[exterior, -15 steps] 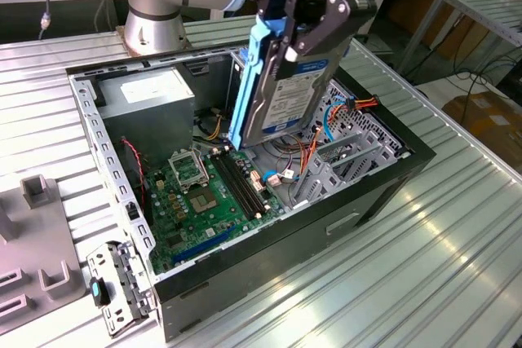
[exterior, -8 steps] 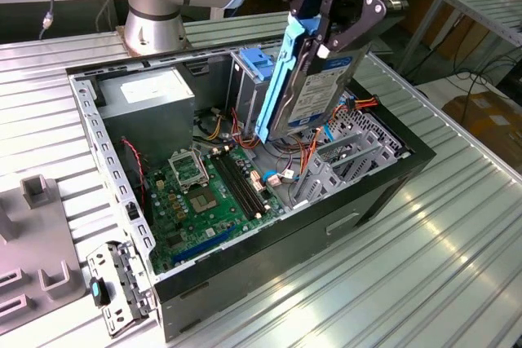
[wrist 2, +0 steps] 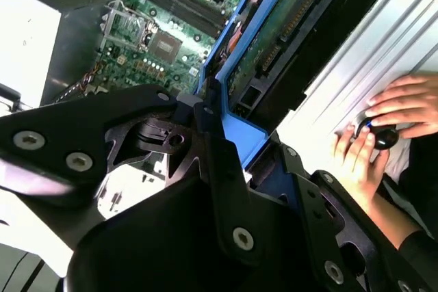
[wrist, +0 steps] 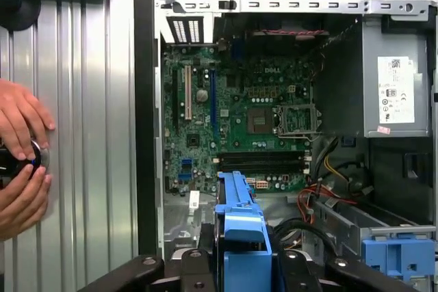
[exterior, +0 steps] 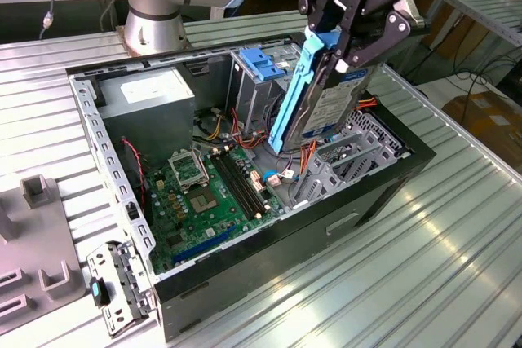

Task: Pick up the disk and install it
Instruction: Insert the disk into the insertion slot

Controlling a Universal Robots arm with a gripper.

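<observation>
Disk (exterior: 329, 107) with blue rails hanging tilted over the open computer case (exterior: 269, 270), gripper (exterior: 347, 42) clamping its sides

open-topped case (exterior: 277, 262), cables (exterior: 307, 156) under the disk (exterior: 328, 105), grey cage (exterior: 246, 97) just beside

In the exterior view the top edge cuts off the gripper (exterior: 338, 42), and the disk (exterior: 322, 99) covers part of the cage (exterior: 253, 79) behind it. In the first wrist view the disk's near end runs off the edge. A person's hands (wrist: 24, 117) are cropped at the wrists and hide most of a small dark object (wrist: 14, 158); what it is cannot be told.
</observation>
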